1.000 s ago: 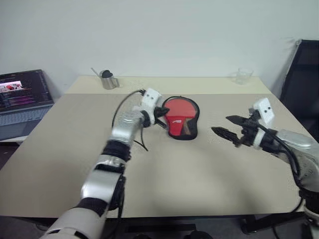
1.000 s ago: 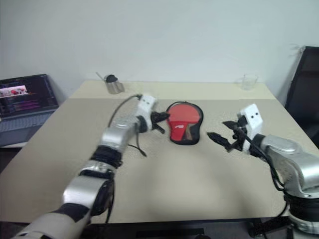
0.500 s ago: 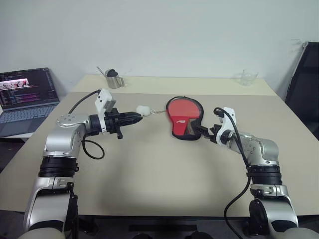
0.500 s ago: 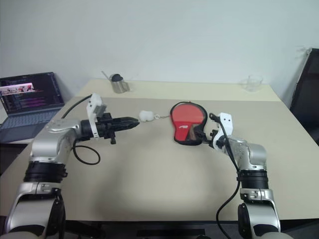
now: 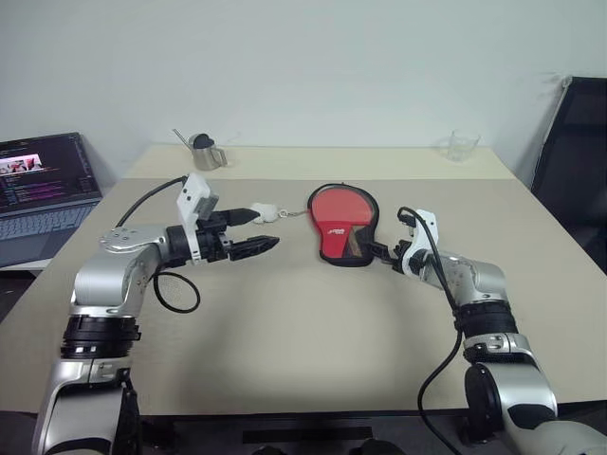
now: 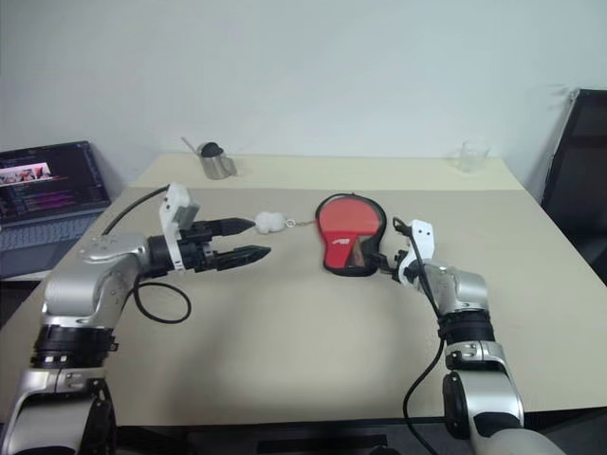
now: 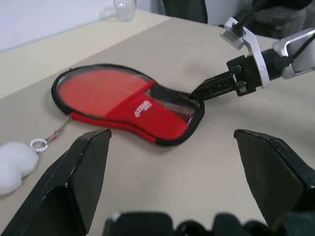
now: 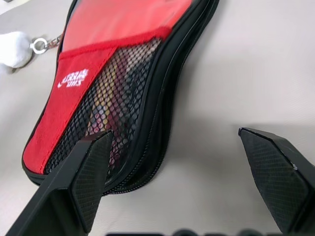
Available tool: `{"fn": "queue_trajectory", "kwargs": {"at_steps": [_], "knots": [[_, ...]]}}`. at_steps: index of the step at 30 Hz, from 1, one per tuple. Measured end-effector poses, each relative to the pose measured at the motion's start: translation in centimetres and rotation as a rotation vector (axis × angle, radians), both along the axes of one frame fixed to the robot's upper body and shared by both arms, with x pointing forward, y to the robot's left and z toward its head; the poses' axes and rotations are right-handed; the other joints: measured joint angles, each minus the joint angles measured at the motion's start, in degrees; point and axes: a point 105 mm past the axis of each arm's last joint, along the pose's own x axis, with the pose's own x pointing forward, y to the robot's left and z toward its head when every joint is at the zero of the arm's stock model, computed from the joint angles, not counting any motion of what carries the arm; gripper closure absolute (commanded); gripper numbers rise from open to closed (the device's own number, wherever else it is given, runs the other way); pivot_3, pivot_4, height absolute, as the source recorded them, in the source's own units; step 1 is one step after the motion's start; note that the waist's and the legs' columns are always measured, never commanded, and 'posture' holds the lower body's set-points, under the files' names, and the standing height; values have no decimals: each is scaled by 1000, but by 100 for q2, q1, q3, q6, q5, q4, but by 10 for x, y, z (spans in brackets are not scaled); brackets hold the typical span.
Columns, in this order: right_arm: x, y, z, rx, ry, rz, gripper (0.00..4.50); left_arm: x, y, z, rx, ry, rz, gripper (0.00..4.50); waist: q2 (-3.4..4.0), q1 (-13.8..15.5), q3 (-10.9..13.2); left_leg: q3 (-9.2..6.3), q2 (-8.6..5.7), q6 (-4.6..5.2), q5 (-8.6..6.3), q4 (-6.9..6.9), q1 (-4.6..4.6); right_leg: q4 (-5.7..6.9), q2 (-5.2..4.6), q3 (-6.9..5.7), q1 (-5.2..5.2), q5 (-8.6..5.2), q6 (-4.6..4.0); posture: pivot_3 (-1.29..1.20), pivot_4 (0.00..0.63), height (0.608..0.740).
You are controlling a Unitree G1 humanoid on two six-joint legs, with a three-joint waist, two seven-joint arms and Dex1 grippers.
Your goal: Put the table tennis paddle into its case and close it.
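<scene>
The black case (image 5: 342, 227) lies flat mid-table, clear side up. Through it shows the red face of the table tennis paddle (image 7: 98, 86), and its handle (image 8: 115, 93) sits behind the black mesh at the narrow end. A white fluffy pom (image 5: 266, 210) hangs by a small chain from the case's round end and rests on the table. My left gripper (image 5: 254, 232) hovers open to the left of the case, its upper fingertip close to the pom. At the narrow end my right gripper (image 5: 383, 253) is open, one fingertip (image 7: 197, 93) against the case's edge.
A laptop (image 5: 43, 185) stands open on a side surface at the far left. On the table's far strip are a metal cup (image 5: 204, 153) and a clear glass (image 5: 459, 145). A black chair (image 5: 574, 161) stands to the right.
My left gripper drew back to the left with the pom, then opened and let it go. My right gripper came down and forward to the case's narrow end.
</scene>
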Motion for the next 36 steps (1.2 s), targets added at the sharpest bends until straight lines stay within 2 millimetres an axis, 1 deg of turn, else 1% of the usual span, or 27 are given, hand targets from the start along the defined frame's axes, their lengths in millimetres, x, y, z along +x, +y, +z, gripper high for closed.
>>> {"fn": "queue_trajectory", "kwargs": {"at_steps": [4,6,14,15,31,33,36], "knots": [[-1,19,3,16,-7,56,0,-2,-1,-3,9,-1,6,38,0,8,0,1,1,0,0,0,0,0,0,0,0,0,0,0,150,740],[-2,25,5,15,-13,74,0,-2,-2,-2,11,-7,5,38,0,19,0,1,0,0,0,0,-1,0,-1,0,0,0,0,0,150,740],[-2,29,3,8,-10,81,0,-2,-6,-5,22,-2,0,38,0,20,0,2,0,0,0,0,-1,-1,-3,1,0,0,0,0,150,740],[-2,29,3,6,-9,81,185,-2,-6,-5,22,-1,0,9,0,17,0,2,0,0,0,0,-1,0,-2,2,0,0,0,0,150,740],[1,25,-1,-7,-10,42,185,0,-12,-10,48,-8,-5,9,0,21,0,3,-1,0,0,0,-1,0,-3,2,0,0,0,0,150,740],[0,25,0,14,-7,42,185,0,-12,-10,51,-10,-4,9,0,21,0,2,-1,0,0,0,-1,0,-3,1,0,0,0,0,150,740],[-1,29,5,135,1,51,185,0,-12,-10,55,-13,-4,9,0,16,0,3,0,0,0,0,-1,0,-3,2,0,0,0,0,150,740]]}}
